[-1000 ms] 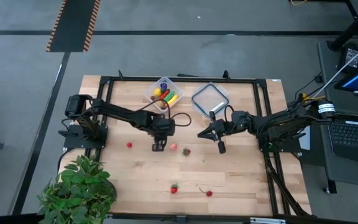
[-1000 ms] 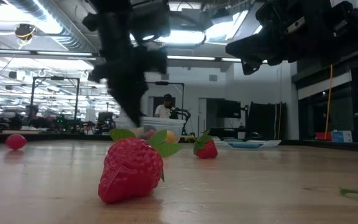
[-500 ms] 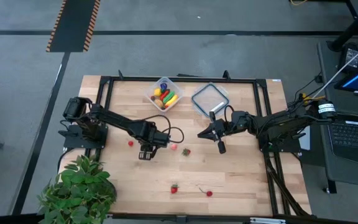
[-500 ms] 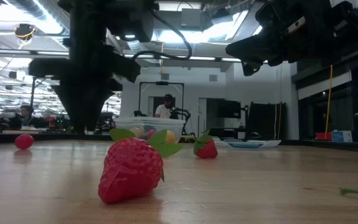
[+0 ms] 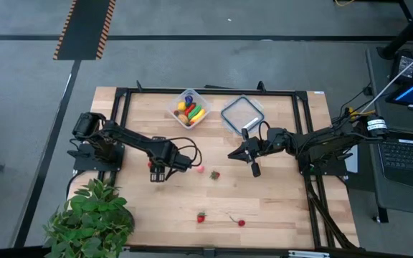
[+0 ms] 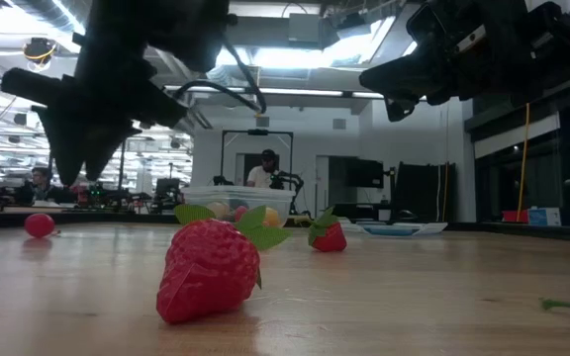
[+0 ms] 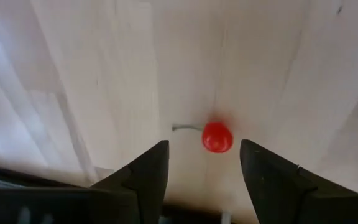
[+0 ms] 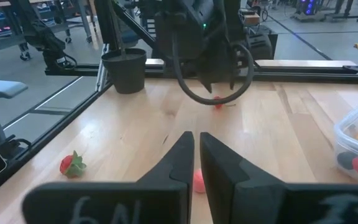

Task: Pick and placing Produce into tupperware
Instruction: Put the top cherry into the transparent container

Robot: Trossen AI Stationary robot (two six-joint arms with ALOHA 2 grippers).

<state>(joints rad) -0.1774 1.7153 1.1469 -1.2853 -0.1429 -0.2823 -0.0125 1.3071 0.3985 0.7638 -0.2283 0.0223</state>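
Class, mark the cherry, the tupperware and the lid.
cherry (image 7: 217,137), left wrist view, middle of the red fruit.
tupperware (image 5: 174,104), high view, clear left wall.
lid (image 5: 241,115), high view, flat centre.

A robotics lab: open hall with ceiling ducts (image 6: 57,25), workbenches, seated person (image 6: 262,170).

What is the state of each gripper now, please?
Left gripper: open, fingers on either side of a red cherry, not holding it.
Right gripper: shut, holding nothing.
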